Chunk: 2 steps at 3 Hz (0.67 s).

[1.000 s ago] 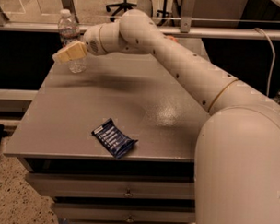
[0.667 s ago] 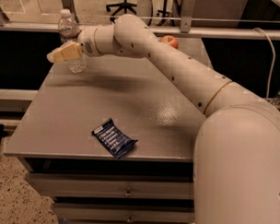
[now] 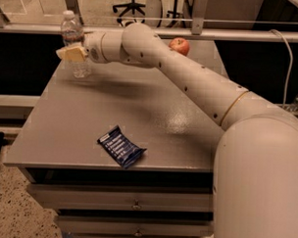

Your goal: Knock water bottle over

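The water bottle is clear ribbed plastic with a white cap. It stands upright at the far left corner of the grey table. My gripper reaches in from the right at about the bottle's mid-height and overlaps it, covering its middle. Whether it touches the bottle I cannot tell. The white arm stretches across the table from the lower right.
A red apple sits at the table's far edge, behind the arm. A blue snack packet lies near the front edge. Drawers are below the tabletop. A rail runs behind the table.
My gripper has shifted a little to the left across the bottle. The bottle still stands upright in the same place.
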Available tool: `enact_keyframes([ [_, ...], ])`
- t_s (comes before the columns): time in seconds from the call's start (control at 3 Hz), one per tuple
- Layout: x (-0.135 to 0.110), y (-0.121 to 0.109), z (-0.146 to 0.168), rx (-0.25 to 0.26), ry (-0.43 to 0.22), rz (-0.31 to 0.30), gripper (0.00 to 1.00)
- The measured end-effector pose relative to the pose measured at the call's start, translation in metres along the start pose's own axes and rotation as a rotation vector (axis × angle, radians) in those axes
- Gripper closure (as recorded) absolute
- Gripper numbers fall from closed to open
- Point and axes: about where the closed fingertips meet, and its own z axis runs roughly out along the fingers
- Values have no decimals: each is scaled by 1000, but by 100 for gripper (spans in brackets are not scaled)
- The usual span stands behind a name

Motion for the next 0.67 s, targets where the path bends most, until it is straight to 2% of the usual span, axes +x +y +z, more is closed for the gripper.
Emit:
enact_keyframes([
  [0.33, 3, -6, -27, 27, 10, -7, 62],
  [0.67, -5, -16, -83, 52, 52, -32, 86],
])
